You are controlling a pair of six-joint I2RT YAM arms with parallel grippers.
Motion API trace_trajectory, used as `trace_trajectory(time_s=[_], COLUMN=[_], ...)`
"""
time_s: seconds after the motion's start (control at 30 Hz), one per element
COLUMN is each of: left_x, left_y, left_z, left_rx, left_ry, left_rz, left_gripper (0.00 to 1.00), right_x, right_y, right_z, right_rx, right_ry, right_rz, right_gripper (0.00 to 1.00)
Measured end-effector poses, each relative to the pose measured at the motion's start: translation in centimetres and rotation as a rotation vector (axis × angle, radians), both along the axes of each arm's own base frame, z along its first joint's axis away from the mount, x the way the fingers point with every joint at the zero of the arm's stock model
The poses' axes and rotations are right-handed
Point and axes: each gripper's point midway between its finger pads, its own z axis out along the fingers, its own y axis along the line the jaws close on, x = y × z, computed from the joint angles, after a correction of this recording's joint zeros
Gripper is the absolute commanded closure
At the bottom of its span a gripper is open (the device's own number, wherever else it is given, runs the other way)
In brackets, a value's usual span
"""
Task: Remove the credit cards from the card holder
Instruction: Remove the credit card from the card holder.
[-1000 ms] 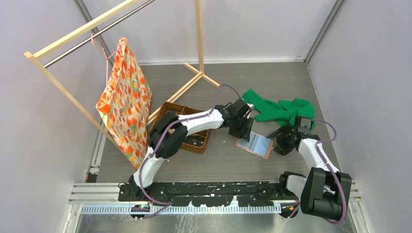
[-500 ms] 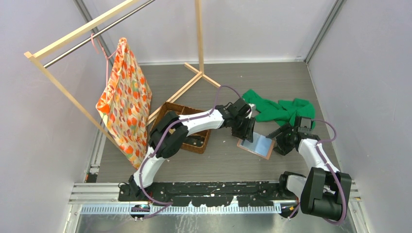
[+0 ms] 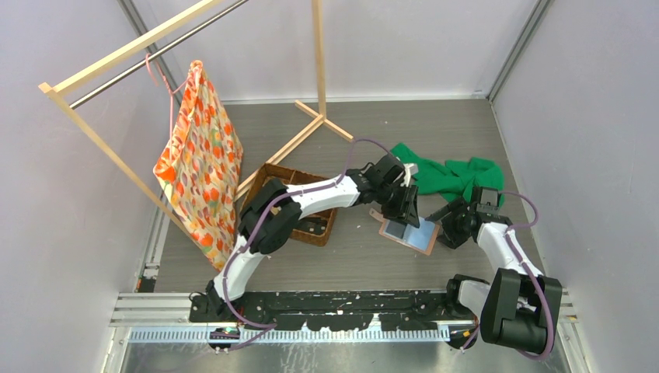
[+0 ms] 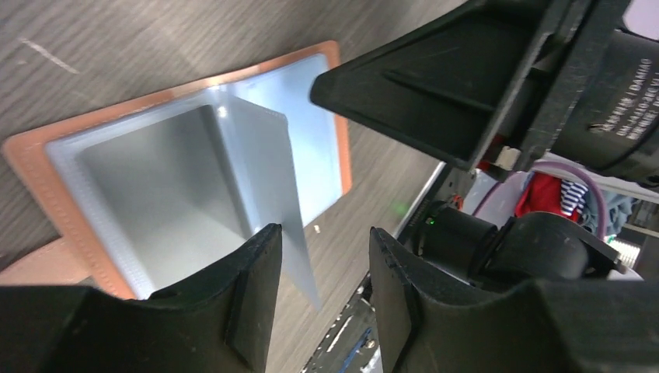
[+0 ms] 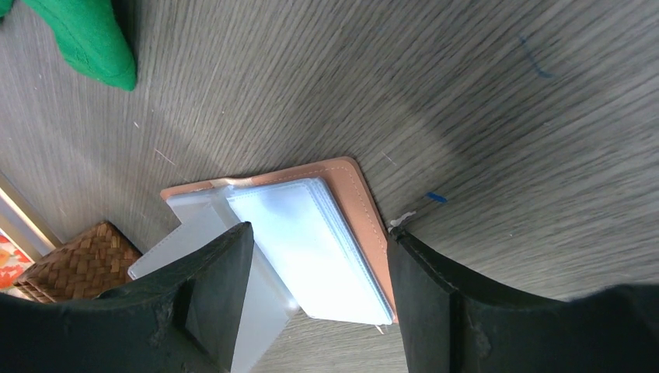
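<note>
The salmon card holder lies open on the table, its grey sleeves facing up. My left gripper hovers over its far end. In the left wrist view one grey sleeve leaf stands up from the holder into my left gripper, against one finger, with a gap to the other. My right gripper straddles the holder at its right end, one fingertip just outside the short edge, the other over the sleeves. The credit cards are hidden; I cannot make any out in the sleeves.
A brown woven basket sits left of the holder, partly under the left arm. A green cloth lies just behind the grippers. A patterned bag hangs from a wooden rack at the back left.
My left gripper has moved right over the holder and turned, and a sleeve leaf now stands up between its jaws. The right arm has stayed put.
</note>
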Motion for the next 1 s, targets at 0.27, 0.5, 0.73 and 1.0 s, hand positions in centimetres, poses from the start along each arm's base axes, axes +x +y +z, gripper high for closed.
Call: trace_trajectory(time_s=[0.27, 0.5, 0.73, 1.0], left_x=[-2.6, -4.4, -4.1, 0.2], left_y=[-2.2, -3.6, -2.9, 2.1], left_z=[1.2, -0.3, -0.4, 3.5], left_rx=[-0.081, -0.100, -0.097, -0.141], left_ry=[0.048, 0.092, 0.077, 0.056], left_rz=[-0.056, -0.084, -0.090, 0.017], left_gripper=[0.53, 0.54, 0.54, 0.54], right_x=[-0.8, -0.5, -0.7, -0.4], right_y=[-0.3, -2.9, -4.2, -3.3], right_z=[0.3, 2.6, 4.7, 5.5], right_rx=[-0.014, -0.075, -0.109, -0.073], right_ry=[0.028, 0.006, -0.029, -0.056], right_rz=[-0.022, -0.127, -0.182, -0.141], right_gripper=[0.32, 0.32, 0.32, 0.33])
